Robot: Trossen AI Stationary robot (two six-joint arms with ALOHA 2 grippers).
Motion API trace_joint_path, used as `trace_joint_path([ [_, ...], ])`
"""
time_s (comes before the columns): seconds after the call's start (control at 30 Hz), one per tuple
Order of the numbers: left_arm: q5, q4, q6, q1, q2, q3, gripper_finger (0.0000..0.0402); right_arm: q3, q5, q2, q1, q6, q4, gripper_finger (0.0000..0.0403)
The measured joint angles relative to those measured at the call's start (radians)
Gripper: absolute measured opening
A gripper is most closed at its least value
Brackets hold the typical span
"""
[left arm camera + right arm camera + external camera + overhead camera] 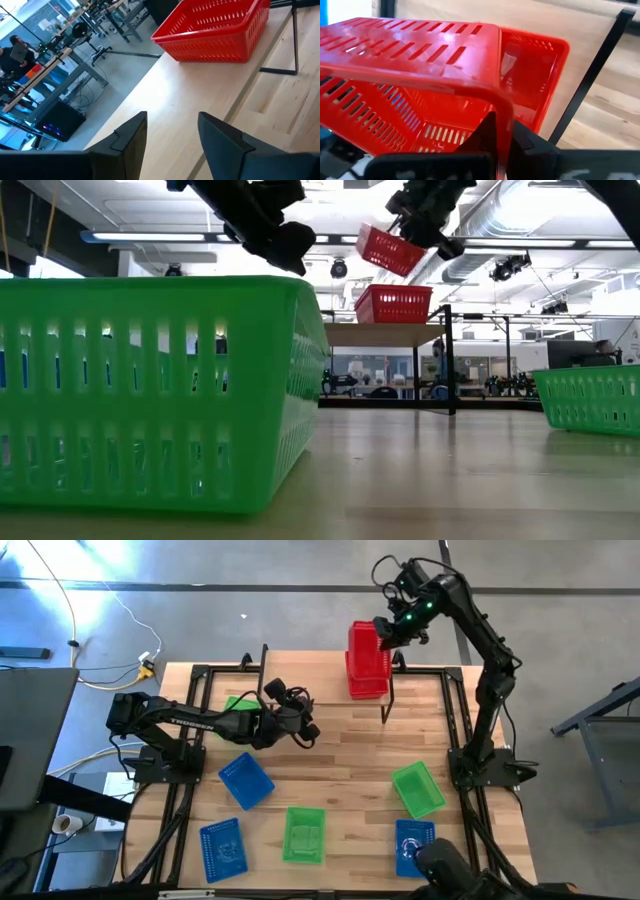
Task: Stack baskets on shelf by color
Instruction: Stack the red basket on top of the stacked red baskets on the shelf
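The right gripper (502,145) is pinched tight on the rim of a red basket (415,55), holding it tilted in the air just above the shelf (385,334). Right under it, a second red basket (394,304) sits flat on the shelf's wood top, at the shelf's right end in the overhead view. In the right wrist view you can see the held one's corner overlapping the open mouth of the one below, but I can't tell if they're touching.

The left gripper (170,135) has its fingers spread apart with nothing between them. It hangs over the shelf's left part, aimed along the plank toward the seated red basket. Only writing I can make out anywhere is white lettering on the left arm (190,720) that looks like "TROSSEN", too small to be sure.

Everything else is out on the table (350,750) in front of the shelf. A green basket (240,703) peeks out right beside the left arm, near the shelf's left end. Further from the shelf: a blue basket (245,781), another blue one (222,849), a green one (304,834), a third green (418,789) below the shelf's right leg, and a blue one (412,845) just past it. From the low camera one green basket fills the foreground, with the shelf well behind it.
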Motion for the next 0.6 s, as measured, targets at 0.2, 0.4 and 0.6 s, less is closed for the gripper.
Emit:
trace_joint_path([
  [0.2,0.000,0.000,0.000,0.000,0.000,0.000,0.0168,-0.074,0.018,0.001,0.009,0.015,0.000,0.0000],
  [0.4,0.000,-0.006,-0.003,-0.001,0.000,0.000,0.0168,-0.127,0.069,0.001,0.009,0.016,0.000,0.0000],
  [0.6,-0.002,-0.007,-0.003,-0.001,0.000,0.000,0.0168,-0.161,0.078,0.001,0.009,0.009,0.000,0.0000],
])
